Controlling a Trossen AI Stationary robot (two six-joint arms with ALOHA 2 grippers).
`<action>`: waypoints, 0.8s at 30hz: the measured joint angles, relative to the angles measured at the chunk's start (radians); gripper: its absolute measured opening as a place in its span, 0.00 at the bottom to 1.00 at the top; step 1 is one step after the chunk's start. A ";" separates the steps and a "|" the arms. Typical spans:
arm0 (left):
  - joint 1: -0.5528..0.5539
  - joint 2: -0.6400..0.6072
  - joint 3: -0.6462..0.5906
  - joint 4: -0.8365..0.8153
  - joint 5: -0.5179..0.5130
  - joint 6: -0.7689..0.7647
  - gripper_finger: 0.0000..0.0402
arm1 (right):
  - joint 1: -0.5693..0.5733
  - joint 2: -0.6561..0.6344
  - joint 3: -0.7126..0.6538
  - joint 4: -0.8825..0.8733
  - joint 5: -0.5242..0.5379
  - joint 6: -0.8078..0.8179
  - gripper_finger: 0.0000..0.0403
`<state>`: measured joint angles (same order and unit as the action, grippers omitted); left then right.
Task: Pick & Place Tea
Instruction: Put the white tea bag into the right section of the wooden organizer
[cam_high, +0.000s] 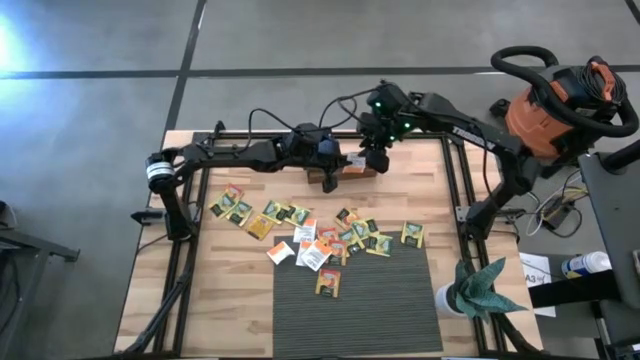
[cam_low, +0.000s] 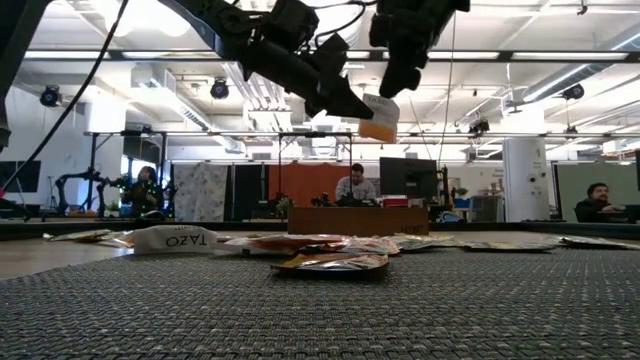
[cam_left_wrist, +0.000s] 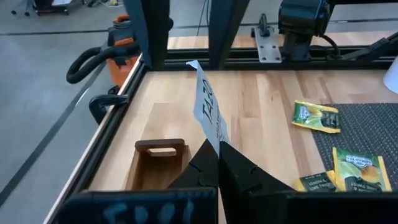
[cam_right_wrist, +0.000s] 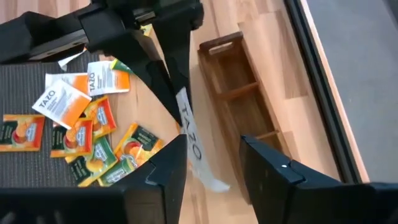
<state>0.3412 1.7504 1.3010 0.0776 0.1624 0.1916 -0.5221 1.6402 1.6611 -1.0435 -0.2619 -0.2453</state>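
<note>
- My left pincer (cam_left_wrist: 217, 163) is clamped shut on a white tea sachet (cam_left_wrist: 208, 112), gripping it by one edge so it stands up between the fingers, held in the air.
- My right pincer (cam_right_wrist: 211, 165) hangs just beside it with its fingers apart, one on each side of the same sachet's free end; I cannot tell whether they touch it.
- In the low view both pincers meet high above the counter (cam_high: 240, 290), the sachet dangling between them.
- Directly under them lies the wooden tray (cam_right_wrist: 239, 93), at the far edge of the counter, with its compartments showing bare wood.
- The other tea sachets (cam_high: 320, 240) lie scattered across the middle of the counter, well apart from the tray: mostly yellow-green, some orange, some white.
- Several of them rest on the far edge of the dark ribbed mat (cam_high: 360, 320), and one (cam_high: 328, 283) lies alone further onto it.
- Beyond the counter sit an orange shop vacuum (cam_high: 550, 110) and, in the low view, people at desks.
</note>
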 joint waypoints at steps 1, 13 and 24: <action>0.000 0.000 0.000 0.000 0.000 0.003 0.00 | 0.001 0.010 0.008 -0.004 0.000 -0.002 0.34; 0.000 0.000 0.000 0.009 0.000 0.018 0.00 | 0.016 0.052 0.031 -0.048 0.000 -0.021 0.27; 0.000 0.000 0.000 0.017 -0.023 0.003 0.02 | 0.016 0.063 0.031 -0.050 0.024 -0.030 0.05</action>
<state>0.3412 1.7508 1.3010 0.0942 0.1399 0.1943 -0.5060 1.7031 1.6920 -1.0934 -0.2377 -0.2753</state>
